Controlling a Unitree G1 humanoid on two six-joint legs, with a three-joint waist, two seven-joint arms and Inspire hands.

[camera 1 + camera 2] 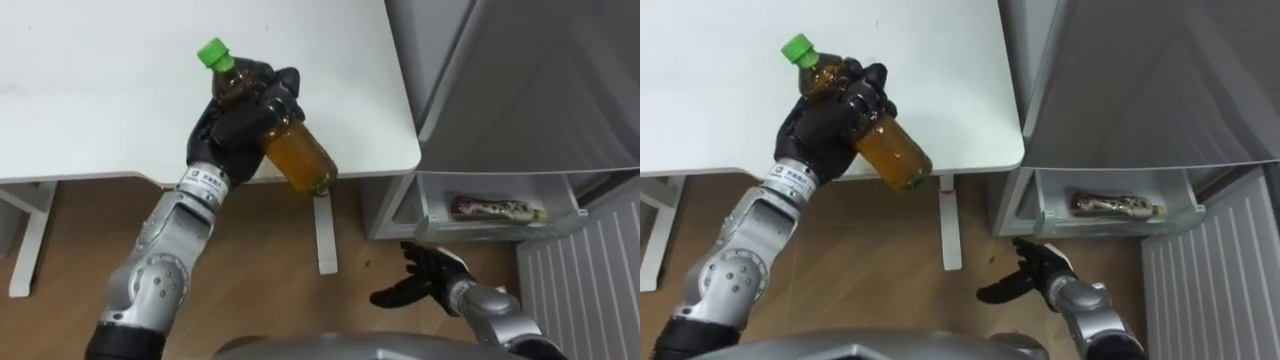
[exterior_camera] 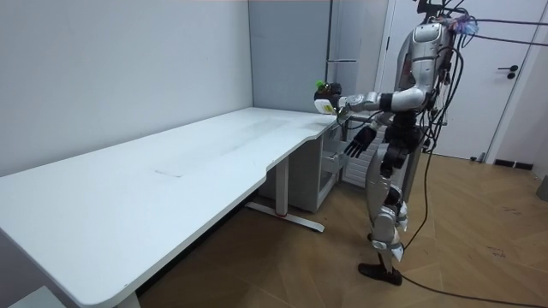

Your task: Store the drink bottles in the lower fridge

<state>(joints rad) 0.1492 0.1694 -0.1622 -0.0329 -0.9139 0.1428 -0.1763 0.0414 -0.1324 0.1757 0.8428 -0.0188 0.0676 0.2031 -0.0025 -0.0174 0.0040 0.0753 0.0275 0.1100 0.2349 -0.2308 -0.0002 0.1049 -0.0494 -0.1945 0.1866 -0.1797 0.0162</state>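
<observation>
Curling round a bottle [image 1: 300, 155], your left hand [image 1: 235, 125] has it clamped at the upper body, fingers and thumb wrapped tight. The bottle is tilted, its green cap [image 1: 212, 53] up and away from you and its base down toward you. It holds amber drink and hangs in the air above the near corner of the white bench [image 1: 100, 100], with the base just past the bench's front edge. Your right hand [image 1: 425, 275] sits low at the right with its fingers spread loose and nothing in them, over the wood floor [image 1: 260, 260]. Just beyond it is the fridge [image 1: 520, 80], which stands right beside the bench's end. Its lower drawer [image 1: 430, 205] is pulled out, and a second bottle [image 1: 495, 208] lies on its side in it, dark with a pale cap end to the right. From the room view you can see the robot standing upright at the bench's far end by the fridge, with its left arm held out over the corner and its right hand lower, in front of its hips.
</observation>
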